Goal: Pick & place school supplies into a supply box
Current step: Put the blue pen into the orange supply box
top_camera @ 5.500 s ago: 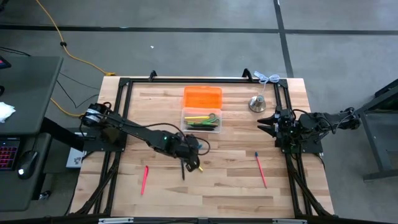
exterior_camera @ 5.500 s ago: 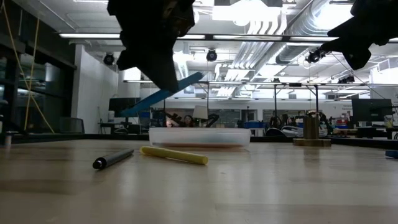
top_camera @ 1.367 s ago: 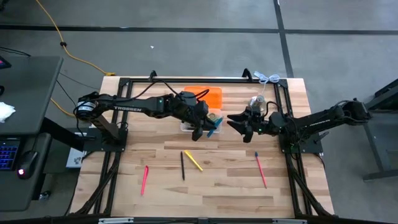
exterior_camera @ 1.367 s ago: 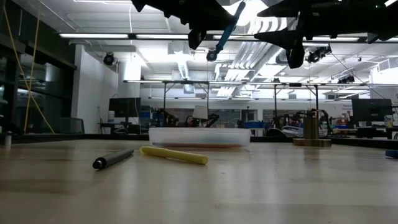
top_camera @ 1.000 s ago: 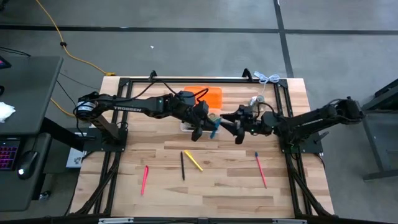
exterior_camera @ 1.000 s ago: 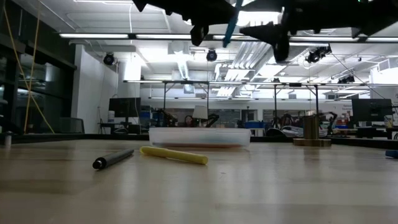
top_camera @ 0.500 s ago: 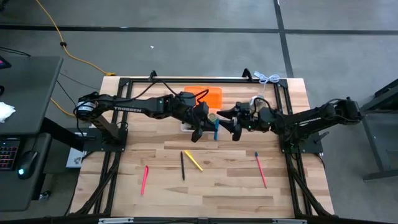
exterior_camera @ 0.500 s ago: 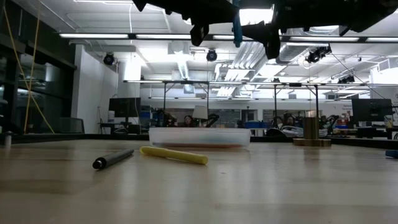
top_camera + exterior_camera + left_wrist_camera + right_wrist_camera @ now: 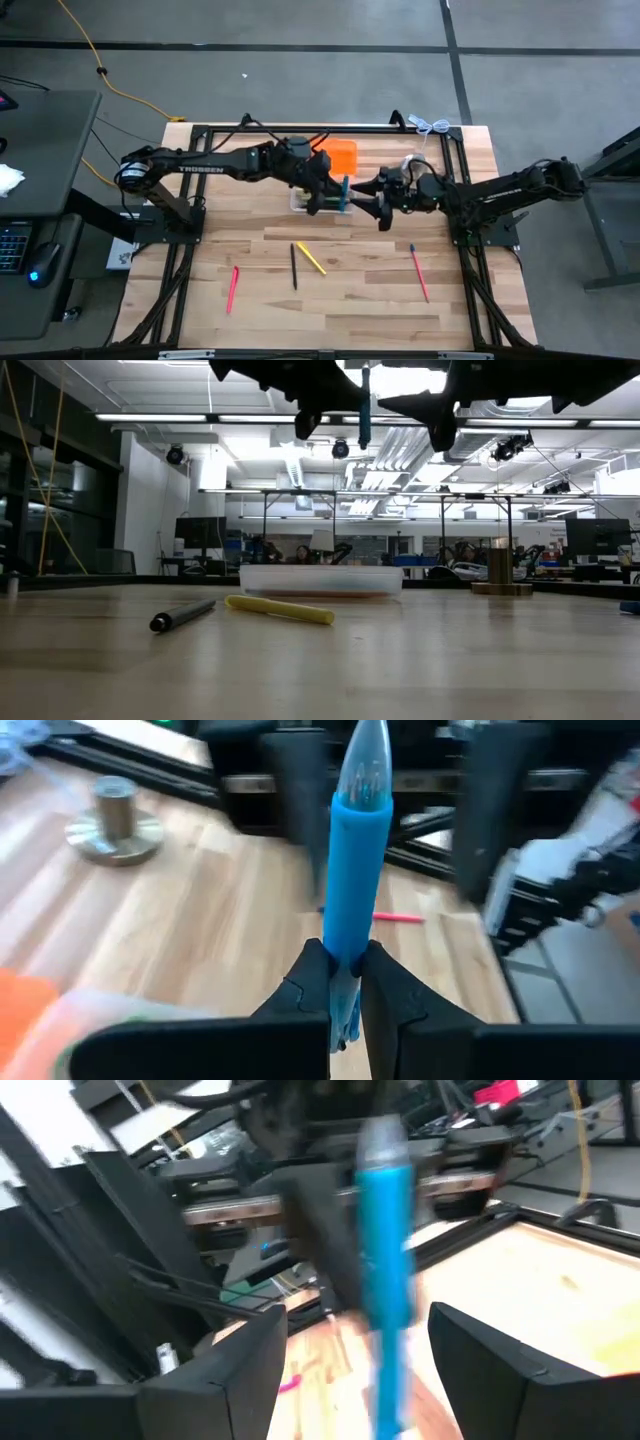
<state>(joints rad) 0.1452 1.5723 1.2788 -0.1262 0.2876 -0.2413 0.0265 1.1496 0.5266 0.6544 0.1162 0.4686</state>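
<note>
My left gripper (image 9: 335, 193) is shut on a blue pen (image 9: 355, 870) high over the clear supply box (image 9: 320, 578), which lies on the table and holds green and yellow supplies. My right gripper (image 9: 360, 1370) is open. It faces the left one at the same height, one finger (image 9: 250, 1365) on each side of the pen (image 9: 385, 1280) without touching it. Four more pens lie flat on the table nearer the front: a yellow one (image 9: 311, 258), a black one (image 9: 294, 266), a pink one (image 9: 233, 288) and a red one (image 9: 418, 272). My left gripper pinches the blue pen between its two fingers near the pen's middle. The fingers come from the table's left, slanting slightly down, and lie across the pen. The pen stands about upright, clear tip (image 9: 365, 760) up, lifted clear above the box.
The orange lid-like piece (image 9: 342, 156) lies just beyond the box. A silver bell (image 9: 115, 815) stands at the far right, behind my right arm. A black frame runs along the table's left, right and far edges. Bare wood lies toward the near edge.
My right gripper has come toward the table's left until its open fingers flank the blue pen. In my left gripper the pen has swung from slanting to upright, and that gripper has edged toward the far edge over the box.
</note>
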